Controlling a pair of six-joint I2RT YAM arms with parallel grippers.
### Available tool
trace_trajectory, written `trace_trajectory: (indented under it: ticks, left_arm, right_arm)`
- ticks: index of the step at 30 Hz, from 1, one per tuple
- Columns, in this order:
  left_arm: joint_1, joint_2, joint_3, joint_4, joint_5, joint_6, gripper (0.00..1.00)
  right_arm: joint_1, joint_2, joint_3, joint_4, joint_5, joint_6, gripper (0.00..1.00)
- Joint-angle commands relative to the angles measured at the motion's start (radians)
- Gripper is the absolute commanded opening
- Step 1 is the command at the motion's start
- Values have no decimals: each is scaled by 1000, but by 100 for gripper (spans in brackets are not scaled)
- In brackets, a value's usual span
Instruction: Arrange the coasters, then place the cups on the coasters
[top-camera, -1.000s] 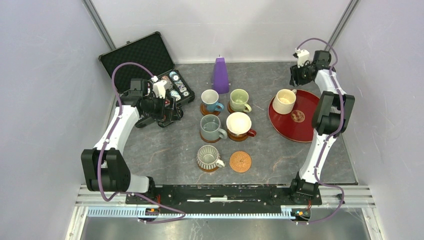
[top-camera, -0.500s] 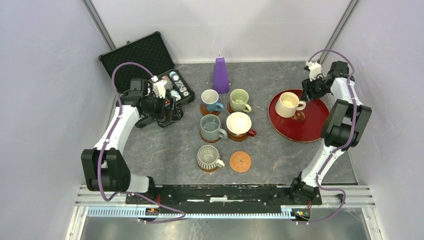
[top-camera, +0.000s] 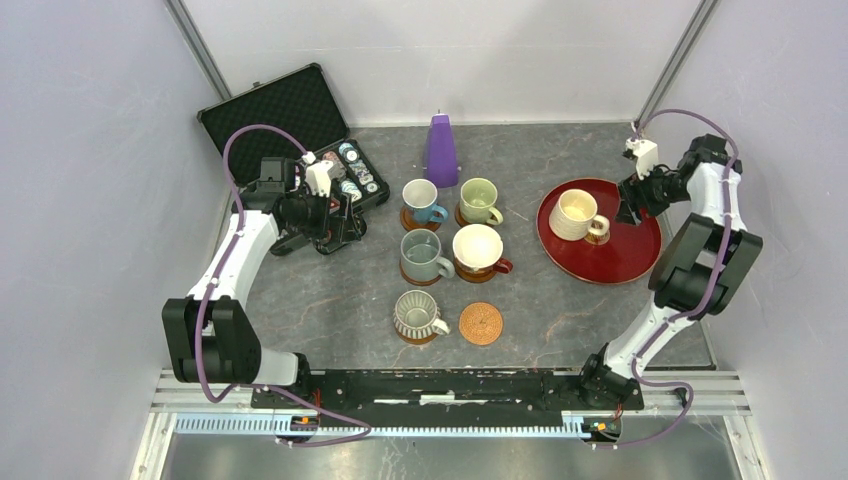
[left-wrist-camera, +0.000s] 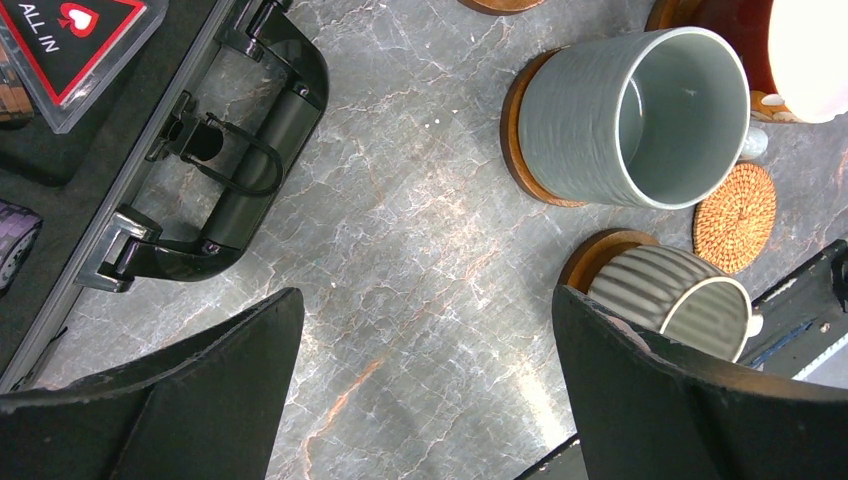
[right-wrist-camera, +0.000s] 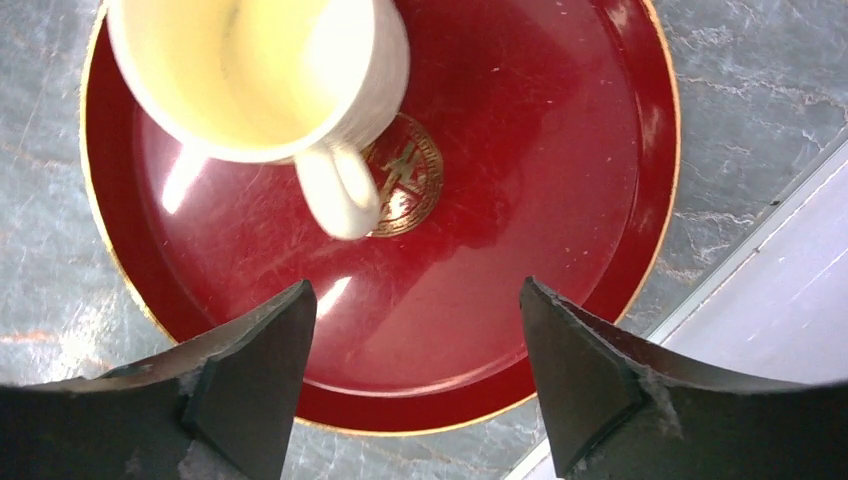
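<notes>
Five cups stand on brown coasters mid-table: blue (top-camera: 421, 197), pale green (top-camera: 478, 199), grey-teal (top-camera: 421, 254), red with white inside (top-camera: 478, 247) and grey ribbed (top-camera: 415, 313). A lighter woven coaster (top-camera: 481, 323) lies bare beside the ribbed cup. The cream yellow cup (top-camera: 574, 214) stands on the red tray (top-camera: 630, 250), handle toward my right gripper (top-camera: 631, 204). That gripper (right-wrist-camera: 415, 340) is open and empty, just short of the handle (right-wrist-camera: 338, 190). My left gripper (left-wrist-camera: 425, 350) hangs open over bare table, left of the grey-teal cup (left-wrist-camera: 640, 110).
A purple cone (top-camera: 441, 150) stands behind the cups. An open black case (top-camera: 285, 115) with poker chips lies at the back left, its handle (left-wrist-camera: 210, 160) under my left wrist. The table's right edge and wall run close beside the tray.
My right arm swung right and forward round the tray. The cream cup now shows its handle on the gripper's side. The right jaws have spread wider. The left arm is still.
</notes>
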Motion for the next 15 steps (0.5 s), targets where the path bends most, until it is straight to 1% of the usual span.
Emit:
trace_trajectory:
  ticks: [1, 5, 8, 12, 15]
  left_arm:
    - [5, -9, 19, 8, 36, 22, 100]
    - [5, -15, 19, 6, 35, 21, 100]
    - [5, -20, 18, 7, 34, 21, 100]
    - [5, -24, 19, 3, 32, 20, 100]
    - [5, -26, 18, 3, 29, 20, 100]
  right_arm:
    - [38, -116, -76, -25, 17, -113, 84]
    - [80, -111, -106, -5, 46, -102, 86]
    - [120, -95, -118, 24, 89, -87, 86]
    - [173, -79, -158, 95, 177, -84, 83]
    - [201, -62, -191, 137, 227, -85, 79]
